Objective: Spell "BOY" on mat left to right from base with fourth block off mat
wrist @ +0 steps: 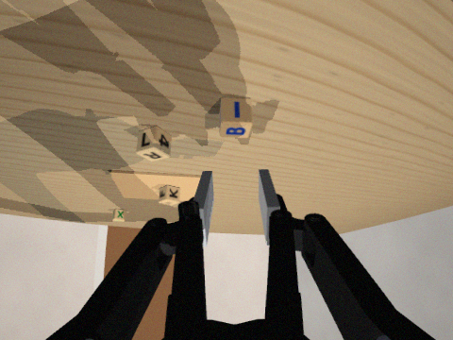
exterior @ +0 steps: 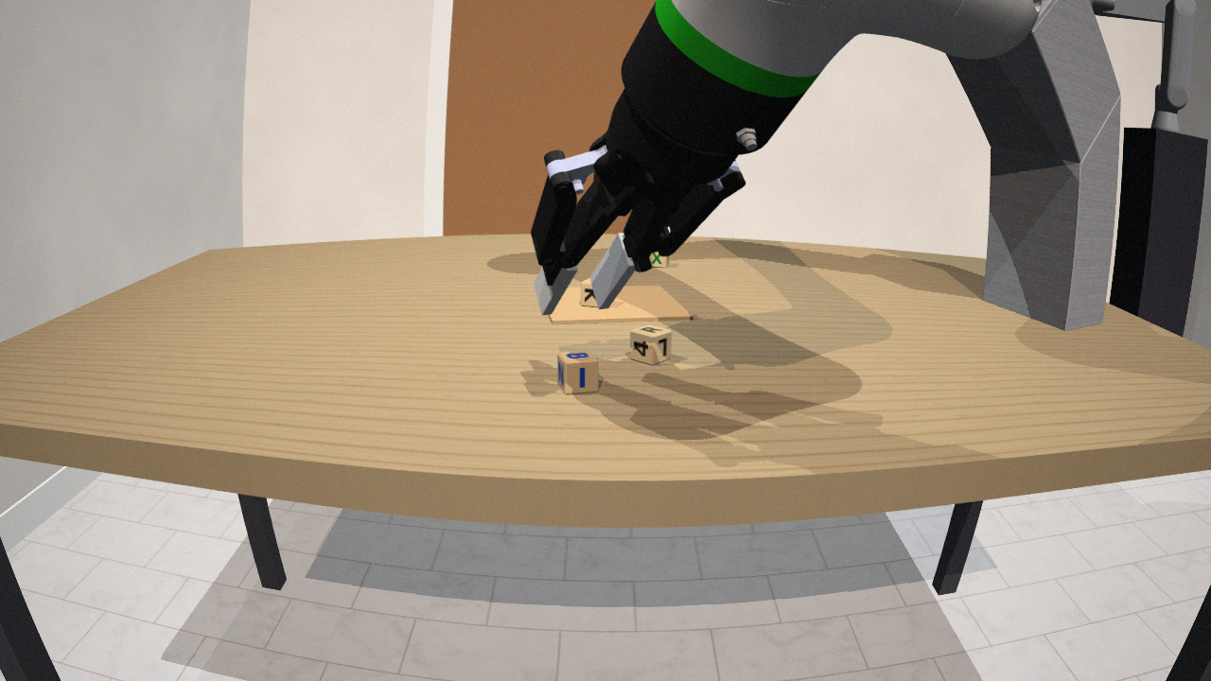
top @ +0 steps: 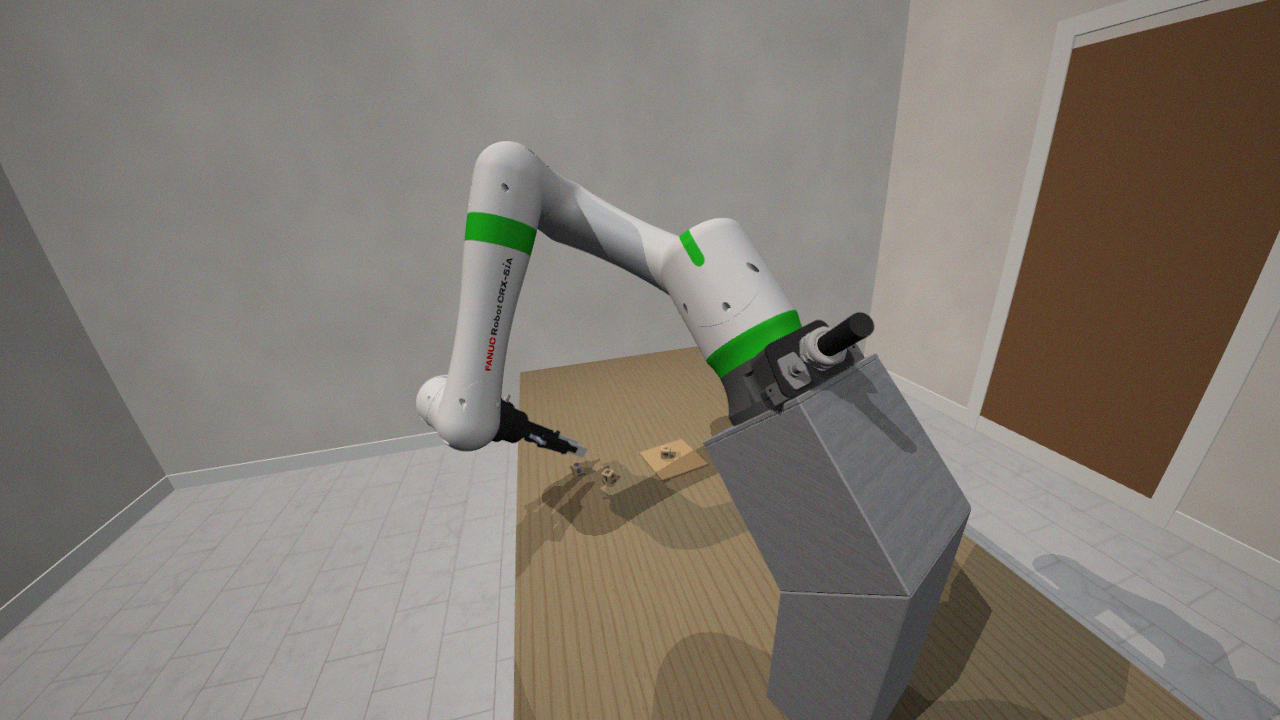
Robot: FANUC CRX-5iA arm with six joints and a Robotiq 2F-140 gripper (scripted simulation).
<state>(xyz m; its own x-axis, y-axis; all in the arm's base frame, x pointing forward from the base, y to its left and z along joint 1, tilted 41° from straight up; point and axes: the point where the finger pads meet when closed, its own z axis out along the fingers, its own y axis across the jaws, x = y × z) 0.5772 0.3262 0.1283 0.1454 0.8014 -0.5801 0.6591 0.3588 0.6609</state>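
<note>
"Letter blocks, where are they?"

"In the exterior view, the blue-lettered block point(top: 578, 468) point(exterior: 578, 373) point(wrist: 236, 118) sits on the wooden table point(top: 581, 644) point(exterior: 339, 380) point(wrist: 354, 118), off the mat, B on top and a blue bar-like letter on one side. At its two o'clock, near but apart, is the black-lettered R block point(top: 609, 476) point(exterior: 650, 345) point(wrist: 153, 142), with a 4 and an L-like mark on its sides."

"And the mat?"

"The thin tan mat point(top: 657, 465) point(exterior: 652, 300) point(wrist: 137, 184) lies flat at the B block's one o'clock. The K-marked block point(top: 668, 454) point(exterior: 588, 294) point(wrist: 169, 195) is on it; I can't read its top. The green X block point(exterior: 658, 259) point(wrist: 119, 214) is off the mat, beyond it, at the K block's two o'clock."

"What's the gripper doing?"

"The Robotiq gripper point(top: 581, 450) point(exterior: 575, 298) point(wrist: 235, 185) is partly open, with nothing between its pads. It hangs above the table, toward twelve o'clock from the B block in the exterior view, and doesn't touch that block."

"So 'BOY' isn't spelled?"

"No. The B block is off the mat."
</note>
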